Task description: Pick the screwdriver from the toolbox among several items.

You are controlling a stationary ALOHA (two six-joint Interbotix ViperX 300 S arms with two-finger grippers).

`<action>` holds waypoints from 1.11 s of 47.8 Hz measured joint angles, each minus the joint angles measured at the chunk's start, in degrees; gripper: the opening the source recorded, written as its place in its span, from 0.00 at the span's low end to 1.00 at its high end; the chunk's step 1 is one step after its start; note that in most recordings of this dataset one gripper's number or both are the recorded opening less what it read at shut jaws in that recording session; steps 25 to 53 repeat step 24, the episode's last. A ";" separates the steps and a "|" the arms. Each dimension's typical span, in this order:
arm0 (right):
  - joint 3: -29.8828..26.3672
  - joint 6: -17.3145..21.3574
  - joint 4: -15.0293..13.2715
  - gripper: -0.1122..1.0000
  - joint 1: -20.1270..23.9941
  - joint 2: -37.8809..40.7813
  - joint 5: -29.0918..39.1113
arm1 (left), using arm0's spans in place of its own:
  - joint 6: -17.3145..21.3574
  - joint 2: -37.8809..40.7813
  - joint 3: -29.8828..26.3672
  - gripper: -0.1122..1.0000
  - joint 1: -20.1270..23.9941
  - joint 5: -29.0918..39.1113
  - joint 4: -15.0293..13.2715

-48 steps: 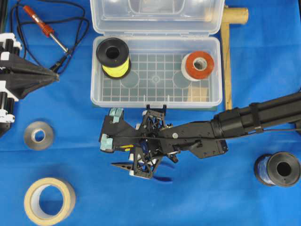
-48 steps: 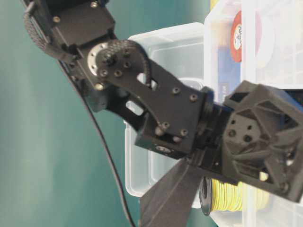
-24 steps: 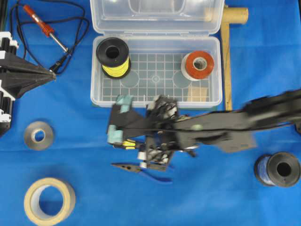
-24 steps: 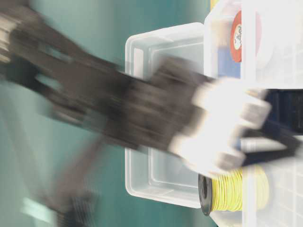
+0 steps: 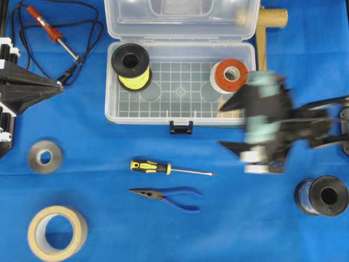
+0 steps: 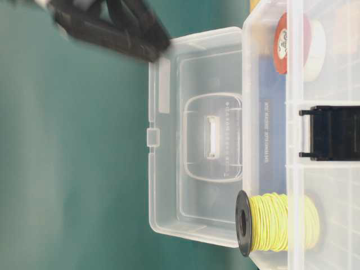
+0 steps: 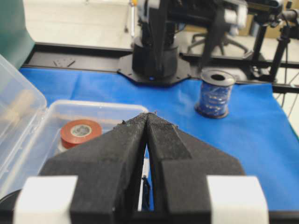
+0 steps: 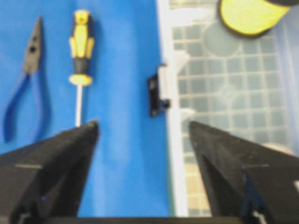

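The yellow-and-black screwdriver (image 5: pixel 152 166) (image 8: pixel 81 44) lies flat on the blue cloth in front of the toolbox (image 5: pixel 142 117) (image 8: pixel 169 140), with nothing touching it. The clear toolbox stands with its lid (image 6: pixel 197 140) open and holds a yellow wire spool (image 5: pixel 131 65), a red tape roll (image 5: pixel 232 75) and a wooden block (image 5: pixel 230 108). My right gripper (image 5: pixel 223 126) (image 8: pixel 142 126) is blurred and open, empty, off to the right of the screwdriver by the box's front right corner. At the far left, my left gripper (image 5: pixel 57 87) (image 7: pixel 148 115) is shut on nothing.
Blue-handled pliers (image 5: pixel 169 195) lie just below the screwdriver. A red soldering iron (image 5: pixel 52 33) with its cord is at the back left. A grey roll (image 5: pixel 44 156) and a masking tape roll (image 5: pixel 57 232) sit front left, a blue wire spool (image 5: pixel 322 195) front right.
The right gripper opened wide over the screwdriver, left it lying on the cloth and swung away to the right. The left arm stayed put.
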 measured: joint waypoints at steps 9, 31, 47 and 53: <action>12.30 0.09 -3.08 0.79 0.00 -15.03 -8.53 | 0.00 0.00 0.26 0.10 0.00 0.00 0.00; 28.92 0.35 -3.78 0.79 -3.60 -31.38 -15.56 | -0.09 0.00 0.53 0.10 0.00 -0.09 0.00; 28.92 0.35 -3.78 0.79 -3.60 -31.38 -15.56 | -0.09 0.00 0.53 0.10 0.00 -0.09 0.00; 28.92 0.35 -3.78 0.79 -3.60 -31.38 -15.56 | -0.09 0.00 0.53 0.10 0.00 -0.09 0.00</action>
